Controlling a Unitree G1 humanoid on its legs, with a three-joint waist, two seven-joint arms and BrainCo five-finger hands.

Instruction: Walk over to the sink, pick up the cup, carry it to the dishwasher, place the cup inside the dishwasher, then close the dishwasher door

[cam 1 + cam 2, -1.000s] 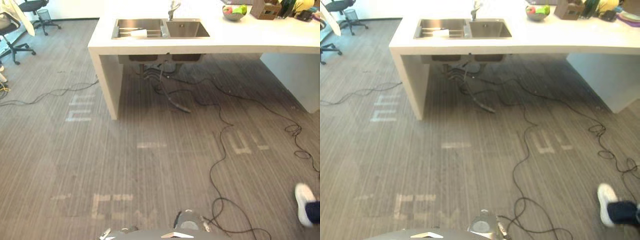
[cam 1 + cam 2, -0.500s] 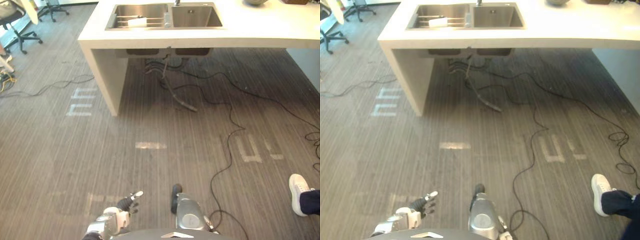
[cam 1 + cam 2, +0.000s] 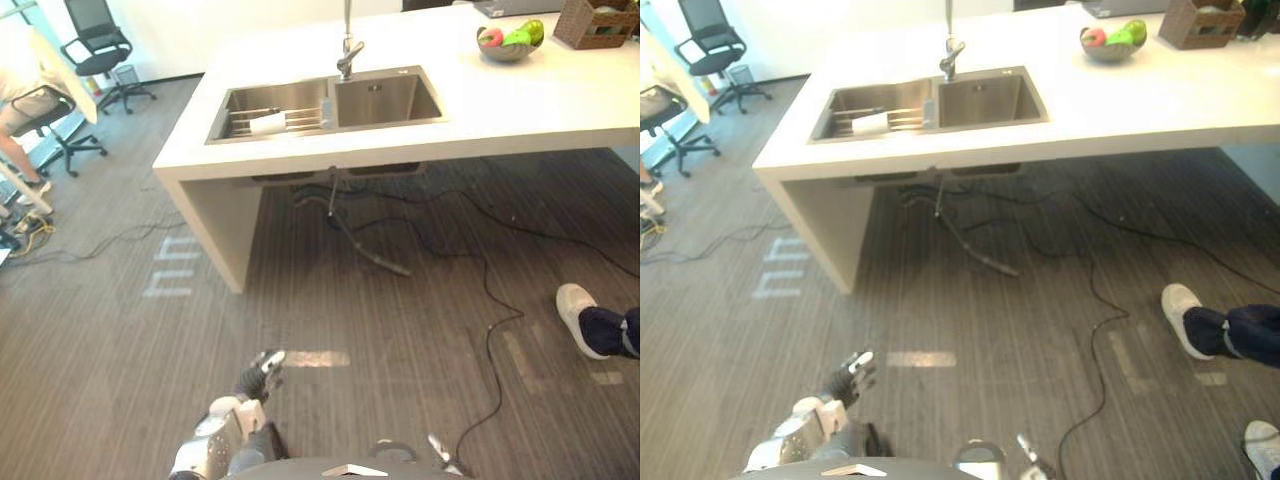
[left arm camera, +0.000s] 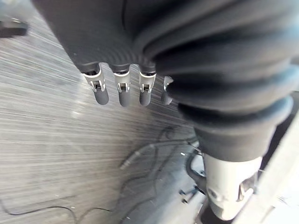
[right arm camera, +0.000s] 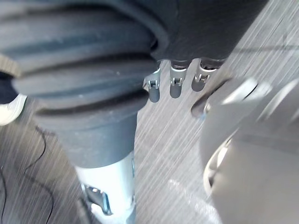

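A white cup (image 3: 268,123) lies on its side on a wire rack in the left basin of the steel double sink (image 3: 390,100), which is set in a white counter (image 3: 560,100) a few steps ahead. My left hand (image 3: 255,378) hangs over the floor at the lower left. Its fingers (image 4: 122,93) are relaxed and hold nothing. In its wrist view my right hand (image 5: 174,88) also hangs over the carpet with loose, empty fingers.
Black cables (image 3: 490,300) and a grey hose (image 3: 370,255) run across the carpet under and in front of the counter. A person's white shoe (image 3: 575,315) stands at the right. Office chairs (image 3: 95,45) stand at the far left. A fruit bowl (image 3: 508,42) and a basket (image 3: 600,20) sit on the counter.
The camera has shifted, so more of the counter top and the tap now show. The person's shoe has stepped nearer the counter. My left hand has risen at the lower left.
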